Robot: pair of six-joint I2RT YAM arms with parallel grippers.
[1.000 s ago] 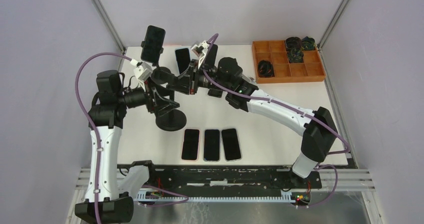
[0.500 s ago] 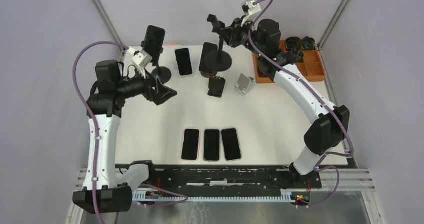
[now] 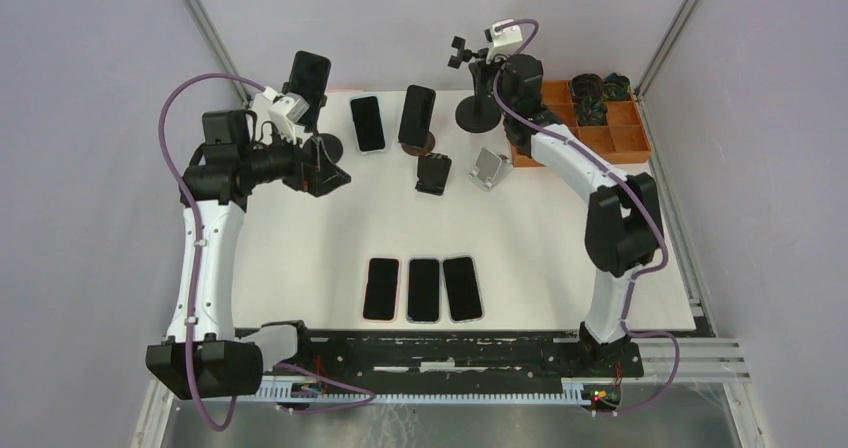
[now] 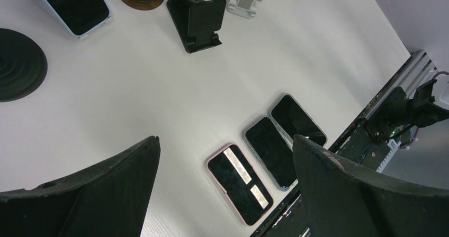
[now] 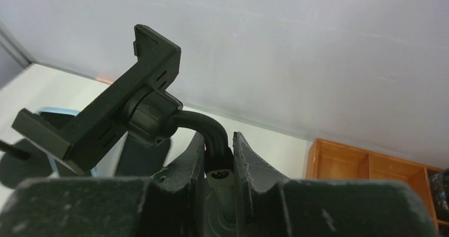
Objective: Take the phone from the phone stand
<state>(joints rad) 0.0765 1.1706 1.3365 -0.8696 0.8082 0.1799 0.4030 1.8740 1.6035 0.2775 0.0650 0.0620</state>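
a phone (image 3: 306,88) stands upright in a tall stand (image 3: 322,148) at the 11 o'clock corner of the white table (image 3: 560,258). the left gripper (image 3: 322,175) hangs just to the 6 o'clock side of that stand's round base, touching neither it nor the phone, and its fingers (image 4: 106,194) are spread wide apart above the tabletop. at 12 o'clock the right gripper (image 5: 218,149) has its fingers pressed together on the curved neck of a black clamp stand (image 3: 478,115), whose clamp head (image 5: 100,110) tilts up toward 10 o'clock. whether that stand's base rests on the table cannot be told. between the two stands a phone (image 3: 367,123) leans face up on a pale stand, and beside it a second phone (image 3: 417,116) leans on a brown round holder (image 3: 418,148). just toward 6 o'clock from these sit a small black stand (image 3: 433,173) and a silver stand (image 3: 487,168), near each other but apart. three dark phones (image 3: 424,289) lie side by side at the table's 6 o'clock edge, the leftmost in a pink case (image 4: 241,181). an orange tray (image 3: 600,138) with black loops (image 3: 588,86) in some compartments sits at 1 o'clock
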